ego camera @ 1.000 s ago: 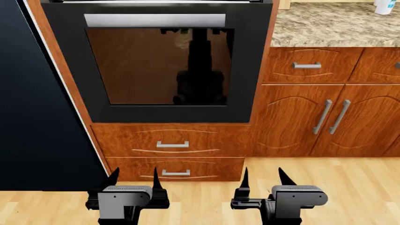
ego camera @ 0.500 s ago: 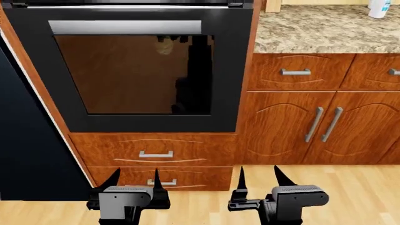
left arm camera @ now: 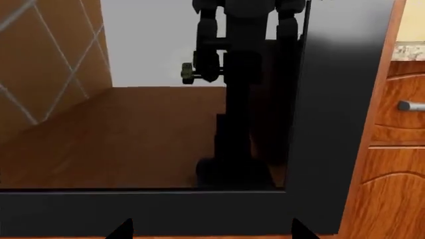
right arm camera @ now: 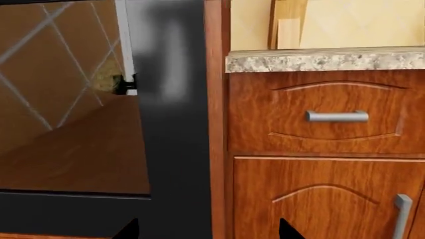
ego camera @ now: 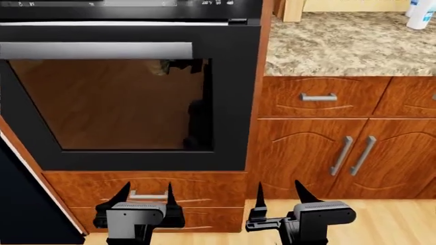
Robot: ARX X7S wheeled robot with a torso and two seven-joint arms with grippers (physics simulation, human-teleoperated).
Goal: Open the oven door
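Note:
The oven door (ego camera: 232,102) fills the head view's upper left: a black frame round dark tinted glass that mirrors the robot, with a long silver-grey bar handle (ego camera: 95,50) along its top edge. It stands closed. My left gripper (ego camera: 145,191) hangs low in front of the drawers under the oven, open and empty. My right gripper (ego camera: 278,191) is beside it, before the cabinet's left edge, also open and empty. The left wrist view faces the door's glass and lower frame (left arm camera: 166,211). The right wrist view shows the door's right frame (right arm camera: 172,124).
Reddish-brown drawers (ego camera: 143,189) sit under the oven. Right of it are a drawer (ego camera: 318,97) and two cabinet doors (ego camera: 354,153) with silver handles, under a speckled granite counter (ego camera: 340,48). A glossy black panel (ego camera: 20,214) stands at the lower left. Wooden floor (ego camera: 381,219) lies below.
The view has closed in on the oven and shifted right; the door now looks larger and sits further left and lower in frame. Both grippers stay open at the same spots.

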